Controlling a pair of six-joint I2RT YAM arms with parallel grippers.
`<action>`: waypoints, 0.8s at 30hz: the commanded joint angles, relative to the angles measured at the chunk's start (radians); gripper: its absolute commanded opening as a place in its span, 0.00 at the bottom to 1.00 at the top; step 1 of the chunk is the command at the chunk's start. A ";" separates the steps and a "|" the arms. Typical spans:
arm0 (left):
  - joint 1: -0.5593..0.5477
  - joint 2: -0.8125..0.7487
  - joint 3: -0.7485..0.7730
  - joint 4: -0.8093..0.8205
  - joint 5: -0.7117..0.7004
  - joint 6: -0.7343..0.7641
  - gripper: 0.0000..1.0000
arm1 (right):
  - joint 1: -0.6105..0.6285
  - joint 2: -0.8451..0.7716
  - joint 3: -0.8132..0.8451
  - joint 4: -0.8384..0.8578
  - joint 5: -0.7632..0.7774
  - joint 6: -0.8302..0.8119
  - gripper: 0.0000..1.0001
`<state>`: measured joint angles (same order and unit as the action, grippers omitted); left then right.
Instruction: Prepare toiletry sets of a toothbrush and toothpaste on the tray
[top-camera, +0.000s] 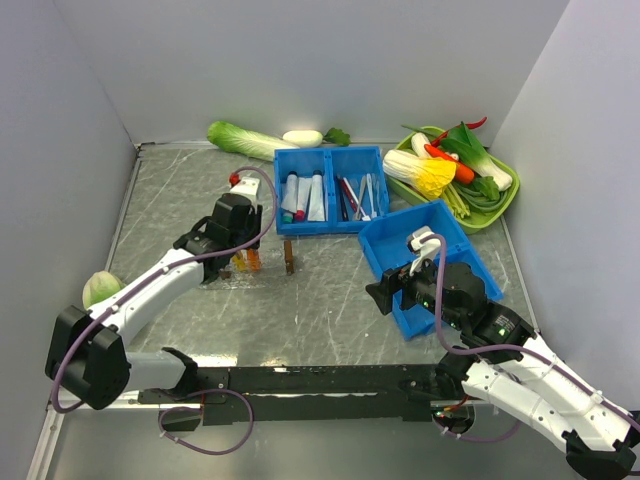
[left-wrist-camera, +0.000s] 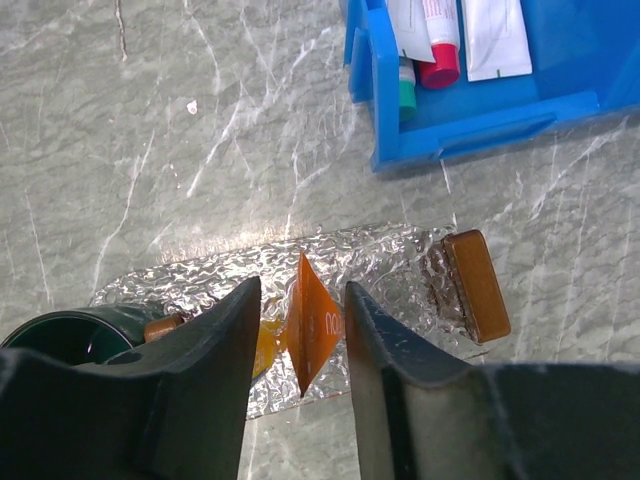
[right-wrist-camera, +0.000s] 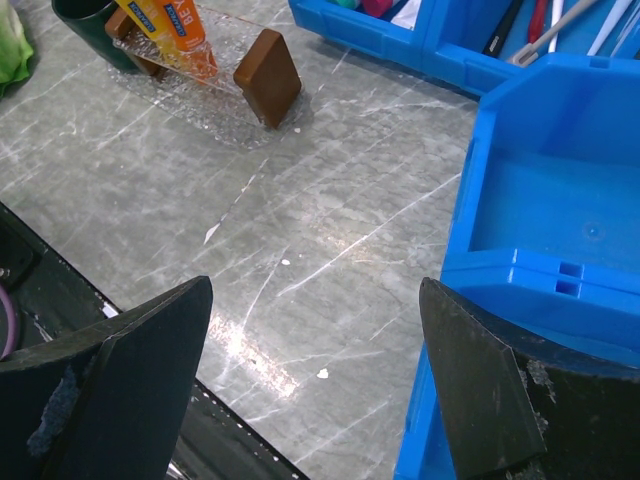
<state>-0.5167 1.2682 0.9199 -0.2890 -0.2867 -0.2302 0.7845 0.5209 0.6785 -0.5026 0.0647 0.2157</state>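
Observation:
The clear bumpy tray (left-wrist-camera: 385, 250) lies on the marble table with a brown block (left-wrist-camera: 478, 285) at each end. An orange toothpaste tube (left-wrist-camera: 318, 325) stands on edge on it, and a yellow tube (left-wrist-camera: 268, 345) sits just to its left. My left gripper (left-wrist-camera: 300, 290) straddles the orange tube, open, with a gap showing on both sides. From above, the left gripper (top-camera: 248, 258) hovers over the tray. Toothbrushes (top-camera: 350, 196) lie in the right half of the divided blue bin (top-camera: 330, 228). My right gripper (right-wrist-camera: 315, 290) hangs wide open and empty over bare table beside the empty blue bin (right-wrist-camera: 520, 270).
White toothpaste tubes (top-camera: 303, 196) fill the divided bin's left half. A green dish (top-camera: 505, 205) of vegetables stands at the back right. A long cabbage (top-camera: 240, 138) lies at the back and a round one (top-camera: 100, 287) at the left. A dark green cup (left-wrist-camera: 70, 340) stands by the tray's left end.

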 joint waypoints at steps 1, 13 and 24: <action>0.003 -0.055 0.002 0.054 -0.009 0.006 0.46 | -0.004 -0.005 -0.011 0.032 0.018 0.005 0.91; 0.003 -0.174 -0.047 0.136 -0.015 0.028 0.57 | -0.004 -0.012 -0.011 0.027 0.037 0.007 0.91; 0.110 -0.288 -0.046 0.202 0.110 -0.070 0.96 | -0.004 -0.070 0.032 -0.037 0.250 0.042 0.86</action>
<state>-0.4931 0.9905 0.8299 -0.1406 -0.2661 -0.2356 0.7845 0.4698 0.6785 -0.5148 0.1997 0.2462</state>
